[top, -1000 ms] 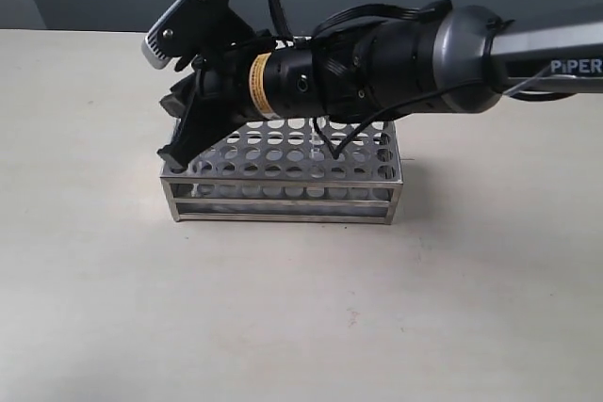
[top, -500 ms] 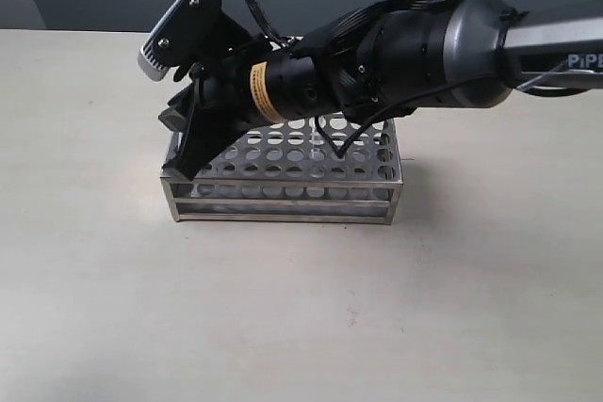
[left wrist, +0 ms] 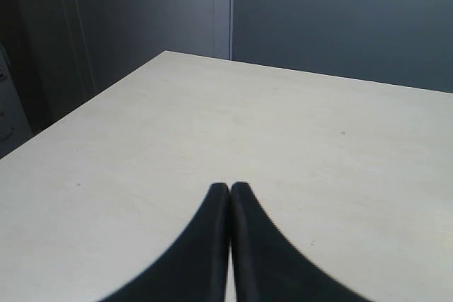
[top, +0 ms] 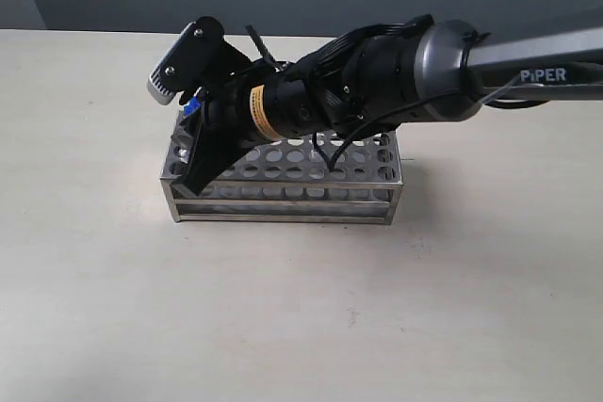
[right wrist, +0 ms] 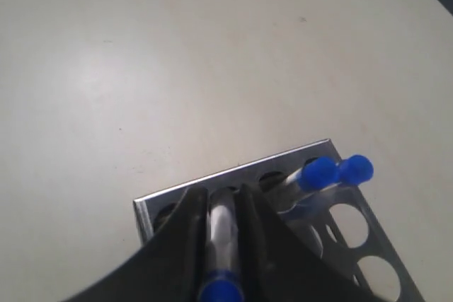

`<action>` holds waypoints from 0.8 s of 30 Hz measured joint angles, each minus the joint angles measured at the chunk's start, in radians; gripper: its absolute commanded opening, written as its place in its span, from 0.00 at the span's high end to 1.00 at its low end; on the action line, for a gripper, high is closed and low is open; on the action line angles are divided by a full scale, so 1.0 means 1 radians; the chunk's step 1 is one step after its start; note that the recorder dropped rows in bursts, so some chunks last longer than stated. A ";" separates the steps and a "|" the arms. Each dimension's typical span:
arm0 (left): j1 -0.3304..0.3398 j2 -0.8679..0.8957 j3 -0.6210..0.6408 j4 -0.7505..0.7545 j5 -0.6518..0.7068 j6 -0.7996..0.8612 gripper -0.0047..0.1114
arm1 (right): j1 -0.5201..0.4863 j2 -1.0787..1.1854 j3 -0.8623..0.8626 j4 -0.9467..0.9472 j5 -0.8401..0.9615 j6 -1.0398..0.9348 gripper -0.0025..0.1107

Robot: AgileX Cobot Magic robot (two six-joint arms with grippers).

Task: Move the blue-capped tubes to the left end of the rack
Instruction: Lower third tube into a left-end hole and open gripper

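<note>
1. Off to the left, outside the exterior view: left hand, closed, two dark fingers pressed flat together with nothing between them, hanging above bare pale tabletop with a dark wall behind.
2. Furthest left in the exterior view: grey-white block, mounted on the back of the right hand, tilted, above the left end of the rack.
3. Just below that block: small spot of blue cap, peeping out beside the dark fingers; which tube it belongs to, not identifiable from this side.
4. Right hand, stretched across from the right and angled down onto the rack's left end, with one black finger sloping to the front left corner of the top plate; grip hidden in this view.
5. Rack: stainless steel, standing flat on the tabletop, long side facing the camera, rows of round holes in the top plate, open tiers below.
6. Right arm: black wrist with a yellow band, then a grey sleeve, lying above the back of the rack and leaving at the right edge.
7. In the right wrist view: right hand clamped on the held tube, clear body between the two fingers, blue cap nearest the camera, lower end meeting a hole in the row along the end edge of the rack; depth in the hole not clear.
8. Further along that same end of the rack: two other blue-capped tubes, leaning in neighbouring holes, caps side by side and about touching.
</note>
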State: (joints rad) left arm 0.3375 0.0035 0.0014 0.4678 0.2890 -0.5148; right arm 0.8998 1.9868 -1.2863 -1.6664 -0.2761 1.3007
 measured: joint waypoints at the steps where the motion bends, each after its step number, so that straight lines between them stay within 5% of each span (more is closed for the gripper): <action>1: 0.000 0.000 0.000 0.000 0.000 0.000 0.95 | 0.000 0.002 0.000 0.000 0.002 0.000 0.98; 24: 0.000 0.000 0.000 0.000 0.000 0.000 0.95 | 0.000 0.139 -0.170 -0.029 -0.065 0.022 0.97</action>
State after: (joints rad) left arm 0.3375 0.0035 0.0014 0.4678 0.2890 -0.5148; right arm 0.8998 2.1253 -1.4566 -1.6953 -0.3412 1.3223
